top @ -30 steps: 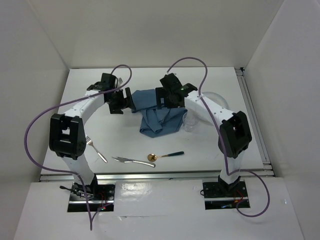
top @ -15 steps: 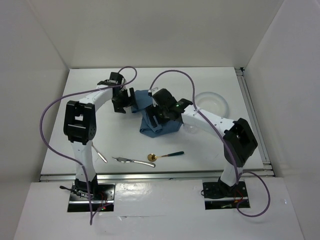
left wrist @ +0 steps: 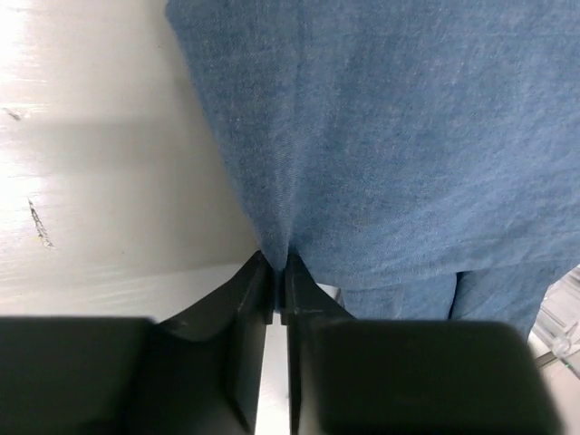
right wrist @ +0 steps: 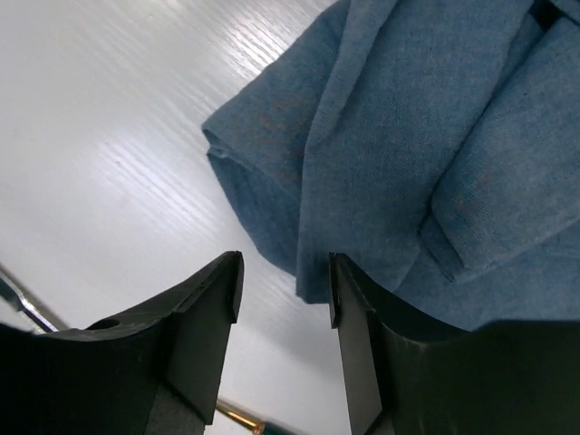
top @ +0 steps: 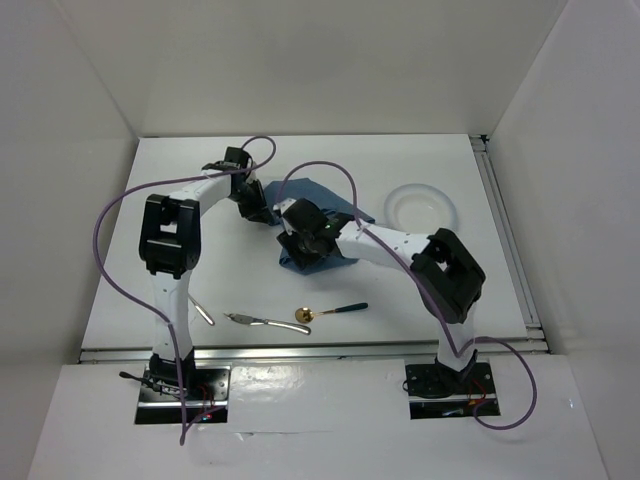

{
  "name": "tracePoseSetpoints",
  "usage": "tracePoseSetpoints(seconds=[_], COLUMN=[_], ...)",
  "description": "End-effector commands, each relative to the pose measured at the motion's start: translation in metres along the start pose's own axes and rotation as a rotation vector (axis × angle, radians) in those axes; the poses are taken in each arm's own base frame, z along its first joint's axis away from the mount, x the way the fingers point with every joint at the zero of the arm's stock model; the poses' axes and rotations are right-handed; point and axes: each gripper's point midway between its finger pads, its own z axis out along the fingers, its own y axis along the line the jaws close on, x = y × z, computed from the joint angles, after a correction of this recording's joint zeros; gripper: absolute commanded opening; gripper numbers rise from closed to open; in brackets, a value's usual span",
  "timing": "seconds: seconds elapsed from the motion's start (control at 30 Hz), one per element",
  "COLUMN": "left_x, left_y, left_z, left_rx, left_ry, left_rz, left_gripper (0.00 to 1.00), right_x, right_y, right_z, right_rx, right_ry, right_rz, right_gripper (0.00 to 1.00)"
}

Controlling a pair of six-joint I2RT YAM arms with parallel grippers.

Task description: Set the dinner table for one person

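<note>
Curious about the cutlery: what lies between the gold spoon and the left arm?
A silver knife, and a silver handle poking from under the arm; the top view shows both.

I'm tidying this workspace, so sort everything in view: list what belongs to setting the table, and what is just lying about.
Belongs to the job: dinner table; blue cloth, pinched by the left pincer, with the right pincer open at its edge; clear plate; fork; knife; gold spoon.

Lying about: nothing loose; only the arms' base plates.

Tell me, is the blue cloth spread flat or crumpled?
Crumpled: the blue cloth lies in overlapping folds, one edge pinched by the left gripper.
</note>
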Motion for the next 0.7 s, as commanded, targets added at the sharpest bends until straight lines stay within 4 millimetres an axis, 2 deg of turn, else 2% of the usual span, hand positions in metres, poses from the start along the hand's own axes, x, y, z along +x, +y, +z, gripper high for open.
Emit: tracePoseSetpoints(seconds=[0.0,0.03,0.13,0.2,0.27,0.3,0.4,0.47,0.5,0.53,0.63,0.67], left_x=[-0.005,-0.008,-0.008,-0.008,-0.010,-0.020,-0.033,-0.047,-0.052,-0.062,-0.081,-0.091], left_y=[-0.007,-0.008,-0.008,-0.011,-0.014,-0.015,-0.022,-0.024,-0.032,-0.027,-0.033,-0.036], left_z=[-0.004,-0.008,-0.010,-0.015,-0.021,-0.029,-0.057,-0.082,-0.100,-0.114,-0.152,-0.175], left_rx=[0.021,0.018,0.017,0.016,0.020,0.021,0.038,0.095,0.141,0.153,0.182,0.194], left_ry=[-0.006,-0.019,-0.018,-0.016,-0.024,-0.055,-0.105,-0.134,-0.153,-0.186,-0.270,-0.327], left_rz=[0.001,0.004,0.013,0.012,0.024,0.025,0.040,0.023,0.014,0.002,0.011,0.029], left_gripper=[0.23,0.15,0.00,0.00,0.00,0.00,0.00,0.00,0.00,0.00,0.00,0.00], right_x=[-0.009,-0.007,0.000,0.009,0.007,0.007,-0.006,-0.023,-0.034,-0.045,-0.072,-0.082], right_y=[-0.007,-0.009,-0.014,-0.017,-0.019,-0.023,-0.030,-0.036,-0.038,-0.045,-0.062,-0.067], right_z=[0.014,0.017,0.025,0.027,0.020,0.020,0.003,-0.018,-0.027,-0.042,-0.070,-0.084], right_rx=[0.047,0.062,0.111,0.124,0.134,0.155,0.196,0.204,0.211,0.217,0.231,0.236], right_ry=[-0.037,-0.030,-0.013,0.006,-0.012,-0.015,-0.057,-0.116,-0.149,-0.189,-0.278,-0.316], right_rz=[-0.006,-0.007,-0.006,-0.009,0.002,0.002,0.020,0.041,0.047,0.059,0.092,0.097], right_gripper=[0.54,0.52,0.48,0.35,0.18,0.00,0.00,0.00,0.00,0.00,0.00,0.00])
